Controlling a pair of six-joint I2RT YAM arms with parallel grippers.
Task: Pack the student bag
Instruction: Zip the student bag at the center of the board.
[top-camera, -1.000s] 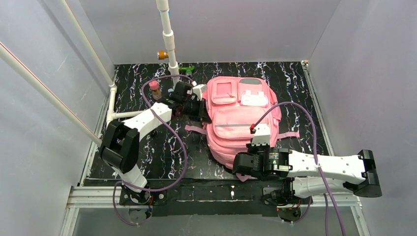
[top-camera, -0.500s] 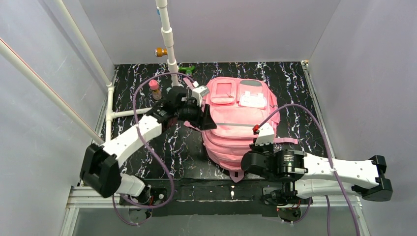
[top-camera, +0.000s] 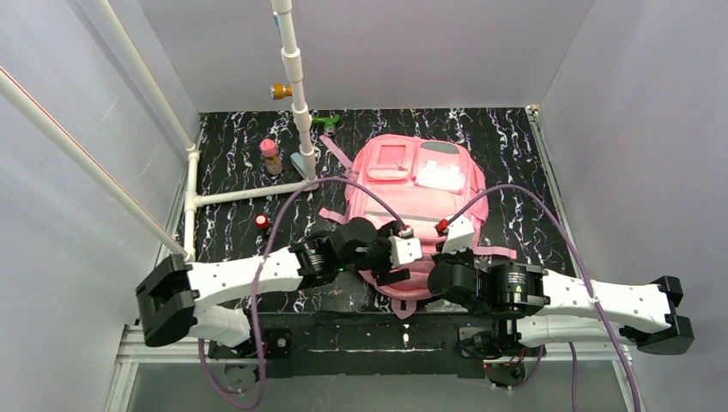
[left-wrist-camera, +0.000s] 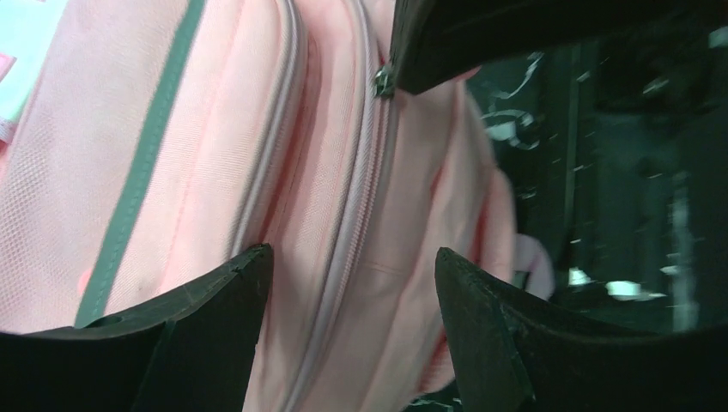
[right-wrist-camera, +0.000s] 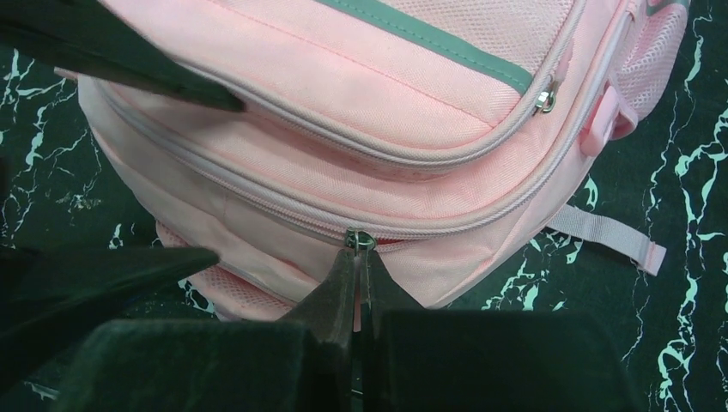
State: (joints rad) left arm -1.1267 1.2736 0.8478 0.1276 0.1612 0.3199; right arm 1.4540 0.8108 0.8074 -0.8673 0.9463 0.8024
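The pink student bag lies flat in the middle of the table, its white patch towards the far end. At the bag's near end my right gripper is shut on a metal zip pull of the main zip; in the top view it sits by the bag's near edge. My left gripper stands open just above the bag's near-left part, a zip line running between its fingers and nothing held. From above it is right beside the right gripper.
A white pipe frame stands at the far left. Near it are a small pink bottle, a green object and a small red object. Pink straps trail from the bag onto the black marbled table.
The left arm has swung from the bag's far-left side to its near end, and its jaws have opened. The right gripper stays shut at the near end; the bag has shifted slightly.
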